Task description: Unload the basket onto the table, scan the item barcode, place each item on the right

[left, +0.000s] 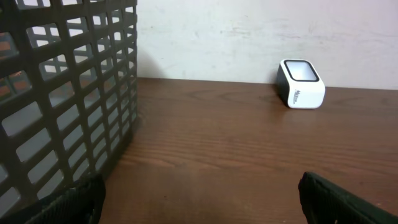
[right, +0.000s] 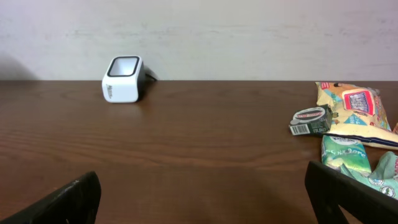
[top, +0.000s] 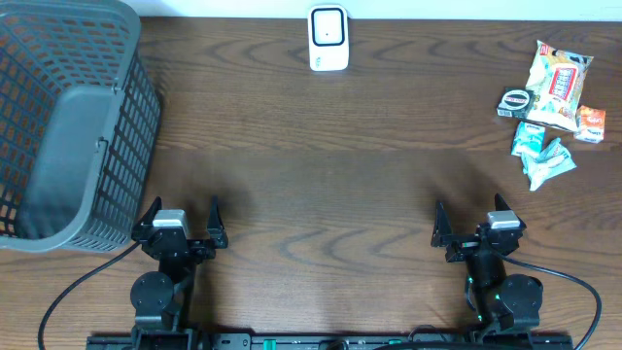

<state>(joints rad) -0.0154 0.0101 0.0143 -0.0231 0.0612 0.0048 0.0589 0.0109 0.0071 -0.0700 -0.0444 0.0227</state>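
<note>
A white barcode scanner [top: 328, 37] stands at the far edge of the table, mid-width; it also shows as the scanner [left: 300, 83] in the left wrist view and the scanner [right: 123, 79] in the right wrist view. Packaged items lie at the far right: a yellow snack bag [top: 559, 86], a small dark pack [top: 515, 102] with a barcode [right: 303, 129], green packets [top: 540, 156] and an orange sachet [top: 590, 122]. My left gripper [top: 183, 216] [left: 201, 199] and right gripper [top: 470, 219] [right: 202, 193] rest near the front edge, both open and holding nothing.
A large grey mesh basket [top: 68, 126] fills the far left corner, close beside the left gripper, and its wall [left: 68, 93] takes up the left of that wrist view. A pale wall runs behind the table. Bare wood lies between the grippers and the scanner.
</note>
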